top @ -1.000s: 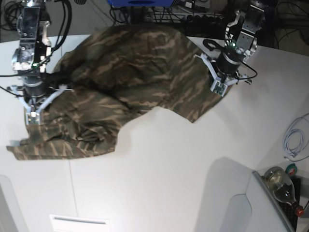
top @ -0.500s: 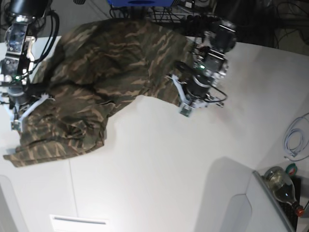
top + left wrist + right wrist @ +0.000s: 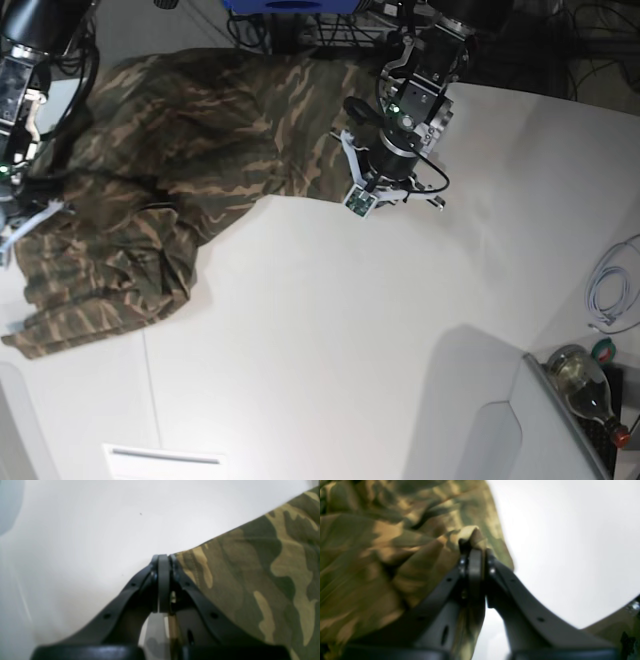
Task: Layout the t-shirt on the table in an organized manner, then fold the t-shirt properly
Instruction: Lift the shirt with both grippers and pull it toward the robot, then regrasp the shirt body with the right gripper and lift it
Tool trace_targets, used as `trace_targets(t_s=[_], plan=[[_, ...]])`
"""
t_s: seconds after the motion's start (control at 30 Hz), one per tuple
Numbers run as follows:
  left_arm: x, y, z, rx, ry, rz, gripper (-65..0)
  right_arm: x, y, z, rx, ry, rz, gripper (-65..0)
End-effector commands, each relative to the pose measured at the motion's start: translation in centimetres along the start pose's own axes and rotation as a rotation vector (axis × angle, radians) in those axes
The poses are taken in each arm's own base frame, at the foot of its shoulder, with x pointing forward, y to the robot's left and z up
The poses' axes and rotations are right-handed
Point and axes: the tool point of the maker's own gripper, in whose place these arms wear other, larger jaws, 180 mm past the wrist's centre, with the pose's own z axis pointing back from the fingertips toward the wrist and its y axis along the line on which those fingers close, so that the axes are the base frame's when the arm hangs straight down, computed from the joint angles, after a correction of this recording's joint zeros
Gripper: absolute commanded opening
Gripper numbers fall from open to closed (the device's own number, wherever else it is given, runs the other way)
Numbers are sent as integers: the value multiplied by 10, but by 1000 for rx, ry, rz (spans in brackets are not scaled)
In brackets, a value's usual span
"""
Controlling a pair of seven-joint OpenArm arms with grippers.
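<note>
One big white table [image 3: 380, 330] fills the base view, smooth and bare across its near half, with a thin dark seam running down at the left. Sprawled over its far-left part is the t-shirt [image 3: 200, 130], a rumpled camouflage heap in olive, brown and tan, bunched into thick folds at the left edge and stretched out toward the middle of the back.

Now the arms. The left arm reaches in from the back, and the left gripper [image 3: 358, 200] sits right at the shirt's edge; its wrist camera shows the fingers [image 3: 163, 580] pressed tight together, clenched on the hem of the cloth, with white tabletop just beyond. Over at the far left edge, the right gripper [image 3: 15, 235] is down among the folds. From its wrist view the fingers [image 3: 475, 567] stand close together with a tan peak of fabric pinched up at their tips, so it is grasping the t-shirt too, though that picture is blurred.

Smaller things: a bottle [image 3: 585, 385] lies at the lower right corner, and a coil of pale cable [image 3: 612, 290] rests near the right edge.
</note>
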Motion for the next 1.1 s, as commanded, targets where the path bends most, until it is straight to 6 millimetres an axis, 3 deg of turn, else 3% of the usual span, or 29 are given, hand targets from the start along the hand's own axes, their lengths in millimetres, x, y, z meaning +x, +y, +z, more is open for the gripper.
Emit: trace_targets(t_s=[0.0, 0.1, 0.17, 0.23, 0.3, 0.4, 0.5, 0.6, 0.77, 0.8, 0.87, 0.97, 1.07], plan=[[3, -1, 4, -4, 4, 4, -650, 14, -7, 2, -18, -39, 4, -519], [38, 5, 20, 19, -95, 12, -650, 10, -8, 7, -22, -25, 13, -297], [60, 5, 33, 25, -159, 15, -650, 18, -11, 16, -30, -79, 29, -188], [72, 4, 40, 26, -193, 17, -650, 32, -6, 25, -17, -154, 52, -177], [75, -16, 38, -18, -197, 8, -650, 40, 32, 29, 84, -199, 145, -176], [57, -41, 22, -82, -138, -28, -650, 61, 76, 31, 193, -246, 222, -176], [37, -64, 9, -129, -73, -33, -650, 78, 106, 28, 250, -268, 253, -174], [21, -66, 6, -131, -28, -20, -650, 89, 134, 20, 300, -264, 292, -174], [-4, -50, 9, -87, 26, 27, -650, 88, 150, -17, 321, -129, 297, -177], [-10, -45, 11, -75, 40, 38, -650, 84, 151, -23, 325, -103, 296, -192], [-24, -36, 14, -55, 65, 42, -650, 86, 153, -29, 331, -85, 293, -306], [-45, -26, 22, -30, 104, 55, -650, 93, 166, -35, 356, -69, 277, -648], [-61, -7, 29, 17, 135, 86, -650, 106, 189, -37, 395, -56, 258, -623]])
